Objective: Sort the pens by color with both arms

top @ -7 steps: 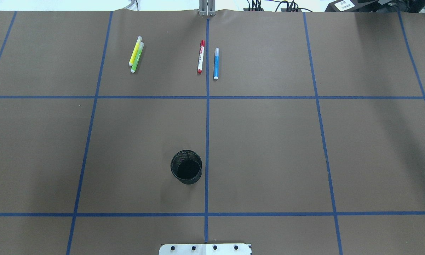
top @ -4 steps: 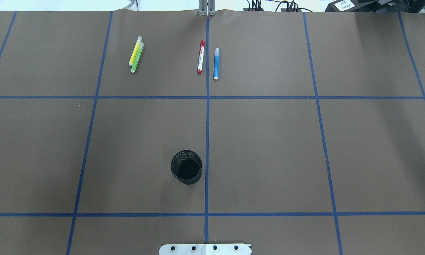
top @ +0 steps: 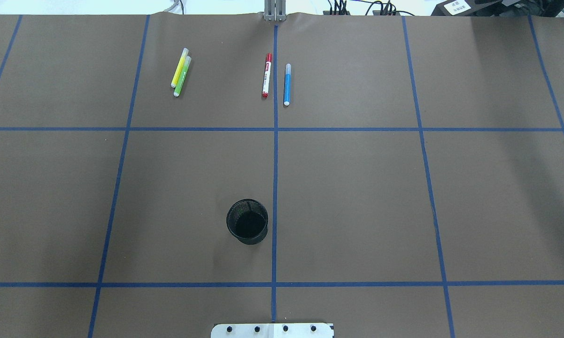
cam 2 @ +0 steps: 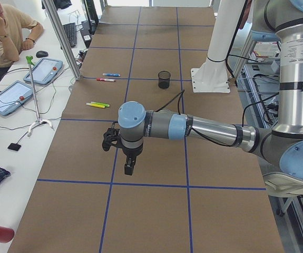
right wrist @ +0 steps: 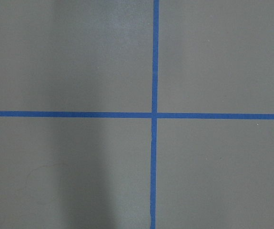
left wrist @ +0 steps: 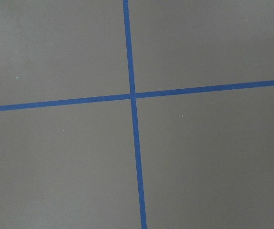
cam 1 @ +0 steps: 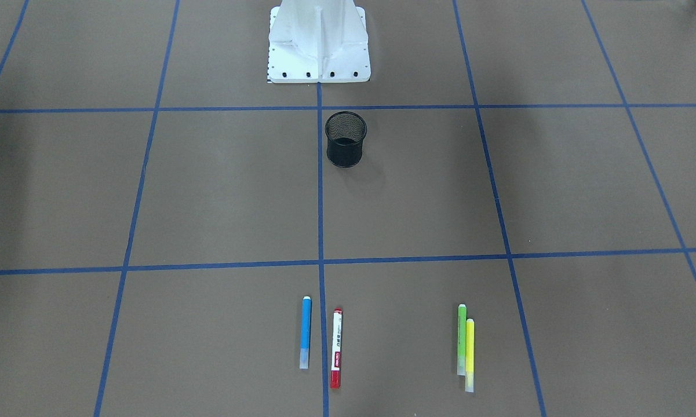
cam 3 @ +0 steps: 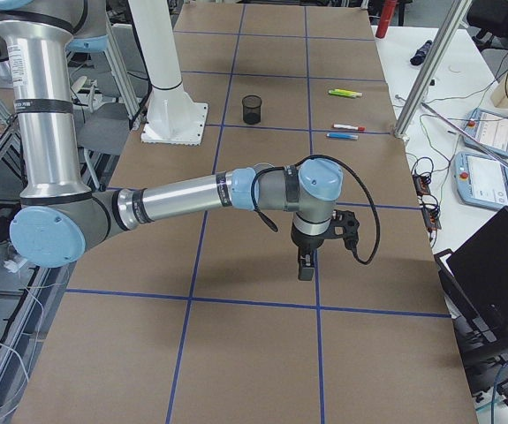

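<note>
Our left hand and right hand hover either side of the mesh cup; open or closed, we cannot tell. Beyond it, red-ended pen beside blue pen, green highlighter touching yellow highlighter: seemingly light, stiff, slick; pinch mid-barrel.

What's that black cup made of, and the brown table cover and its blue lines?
Black cup: apparently metal wire mesh, matte black; a fine see-through weave shows in its wall. Brown table cover: probably paper, matte, rippled at its far edge. Blue lines: likely adhesive tape, in slightly uneven strips.
</note>
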Controlling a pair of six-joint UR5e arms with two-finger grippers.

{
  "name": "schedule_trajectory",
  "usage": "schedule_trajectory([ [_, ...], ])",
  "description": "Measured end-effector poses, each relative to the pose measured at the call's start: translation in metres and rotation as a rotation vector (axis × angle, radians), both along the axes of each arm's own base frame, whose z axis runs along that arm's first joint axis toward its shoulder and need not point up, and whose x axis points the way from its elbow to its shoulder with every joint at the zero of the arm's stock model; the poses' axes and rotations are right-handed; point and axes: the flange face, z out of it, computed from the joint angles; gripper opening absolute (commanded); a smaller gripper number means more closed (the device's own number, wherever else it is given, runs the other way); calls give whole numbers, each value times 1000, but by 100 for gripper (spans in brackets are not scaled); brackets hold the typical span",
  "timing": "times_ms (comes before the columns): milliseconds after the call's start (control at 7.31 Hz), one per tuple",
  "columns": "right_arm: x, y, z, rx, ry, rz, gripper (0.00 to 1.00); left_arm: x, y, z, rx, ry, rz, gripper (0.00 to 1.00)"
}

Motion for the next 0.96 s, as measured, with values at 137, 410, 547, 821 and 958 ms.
schedule_trajectory([
  [137, 0, 0, 0, -2, -1, 0, 100, -2, 1, 3, -1, 1, -1, 100],
  [410, 0, 1, 1, -4, -1, 1, 100, -2, -1, -2, 18, 1, 4, 100],
  [547, 0, 1, 1, -5, -2, 1, 100, -3, -3, -7, 43, -1, 5, 100],
  [821, -1, 1, 1, -5, -5, 0, 100, -3, -4, -9, 92, -3, 4, 100],
  [958, -2, 1, 1, -5, -6, -2, 100, -3, -4, -8, 97, -3, 3, 100],
])
